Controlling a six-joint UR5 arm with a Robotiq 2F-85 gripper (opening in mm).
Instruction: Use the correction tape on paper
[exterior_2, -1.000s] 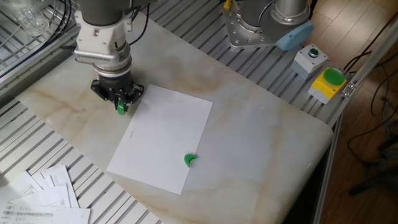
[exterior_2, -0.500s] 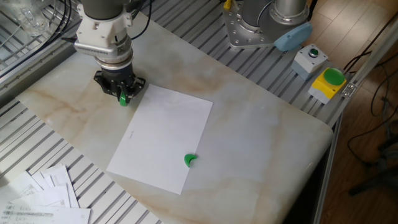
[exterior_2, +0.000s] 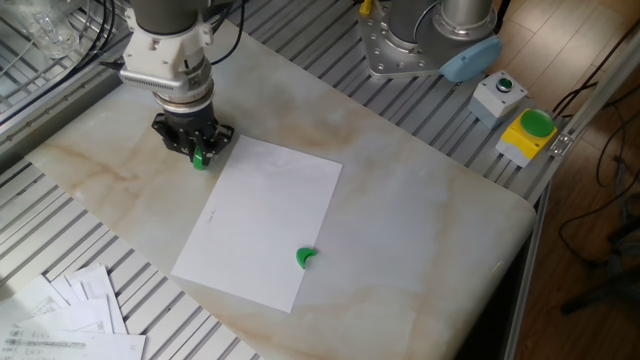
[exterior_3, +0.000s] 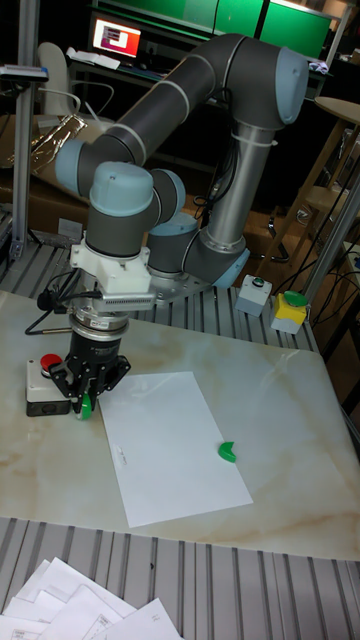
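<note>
My gripper (exterior_2: 200, 156) points straight down and is shut on the correction tape (exterior_2: 200, 158), of which only a small green part shows between the dark fingers. It hangs low over the marble table (exterior_2: 420, 210), just left of the far left corner of the paper (exterior_2: 262, 220). In the tall fixed view the gripper (exterior_3: 84, 404) and the correction tape (exterior_3: 86, 405) sit just off the left edge of the paper (exterior_3: 175, 450). I cannot tell whether the tip touches the table. The sheet is white with a faint mark near its left edge.
A small green crescent piece (exterior_2: 306, 258) lies on the paper's near right part. A grey box with a red button (exterior_3: 42, 385) stands close to the gripper's left. Two button boxes (exterior_2: 520, 115) sit at the far right. Printed sheets (exterior_2: 70, 315) are fanned at the near left.
Over the last second the gripper with the correction tape has shifted a little toward the far side of the table. In the last half second nothing has visibly moved.
</note>
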